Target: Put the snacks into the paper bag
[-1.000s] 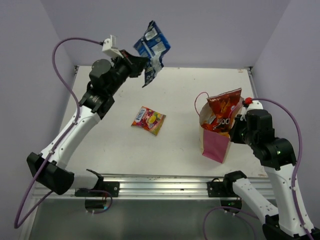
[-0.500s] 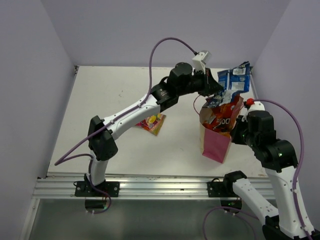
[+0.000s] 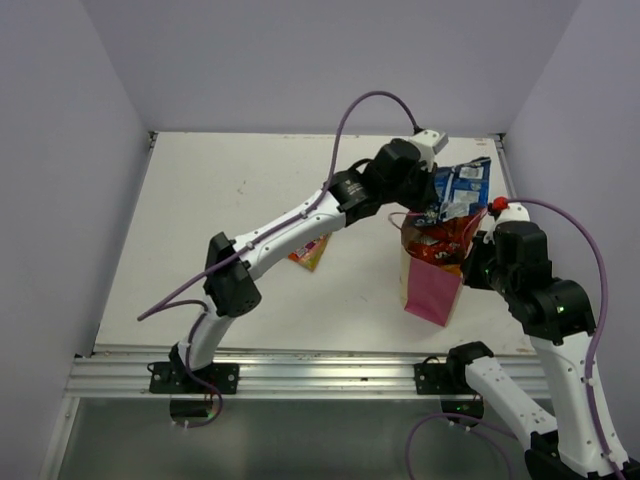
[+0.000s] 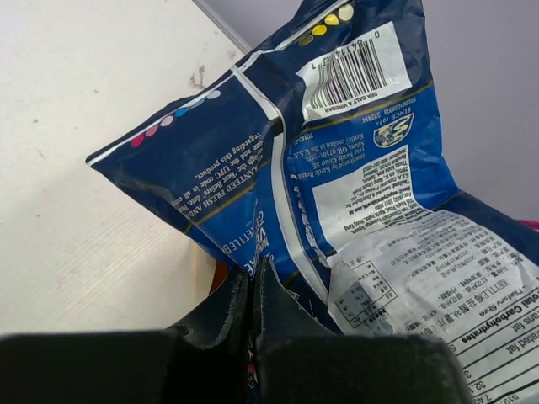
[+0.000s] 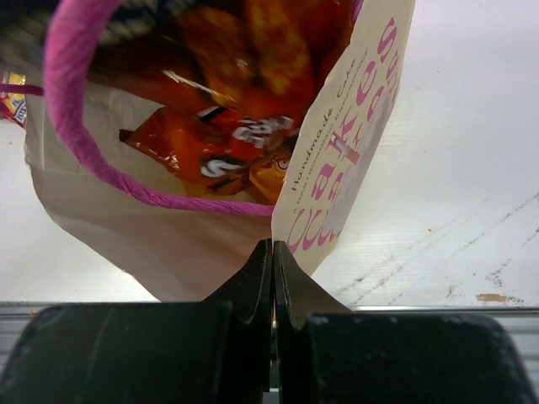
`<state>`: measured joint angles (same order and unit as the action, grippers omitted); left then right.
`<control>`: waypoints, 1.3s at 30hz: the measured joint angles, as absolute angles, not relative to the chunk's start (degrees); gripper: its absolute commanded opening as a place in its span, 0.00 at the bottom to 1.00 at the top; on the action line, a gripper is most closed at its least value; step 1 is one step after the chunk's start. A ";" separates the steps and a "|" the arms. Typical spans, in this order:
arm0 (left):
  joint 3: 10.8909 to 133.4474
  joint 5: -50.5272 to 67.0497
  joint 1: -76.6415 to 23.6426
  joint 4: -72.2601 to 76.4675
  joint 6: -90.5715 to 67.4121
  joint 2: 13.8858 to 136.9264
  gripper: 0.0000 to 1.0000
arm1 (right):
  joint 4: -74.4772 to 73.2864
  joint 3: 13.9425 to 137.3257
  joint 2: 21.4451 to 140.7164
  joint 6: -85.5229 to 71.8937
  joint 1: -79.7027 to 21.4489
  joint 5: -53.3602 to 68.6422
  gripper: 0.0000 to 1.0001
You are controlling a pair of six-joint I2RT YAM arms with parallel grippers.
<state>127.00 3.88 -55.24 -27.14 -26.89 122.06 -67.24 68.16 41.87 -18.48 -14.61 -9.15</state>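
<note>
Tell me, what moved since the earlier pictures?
The left hand carried the blue-white packet from the far left across to just over the paper bag, still pinching it. The right hand stayed shut on the bag's rim; the bag, the snacks inside it and the candy packet did not move.

Bright, even, diffuse light; shadows around the paper bag (image 3: 432, 290) faint. Right wrist view: cord handle (image 5: 72, 101) at bag's mouth blurred; right gripper (image 5: 271, 250) below bag dark, soft.
</note>
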 measured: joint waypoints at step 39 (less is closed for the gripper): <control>131.92 -18.92 -68.73 -36.10 -11.84 117.97 0.64 | -67.88 68.16 41.93 -18.46 -14.61 -7.68 0.00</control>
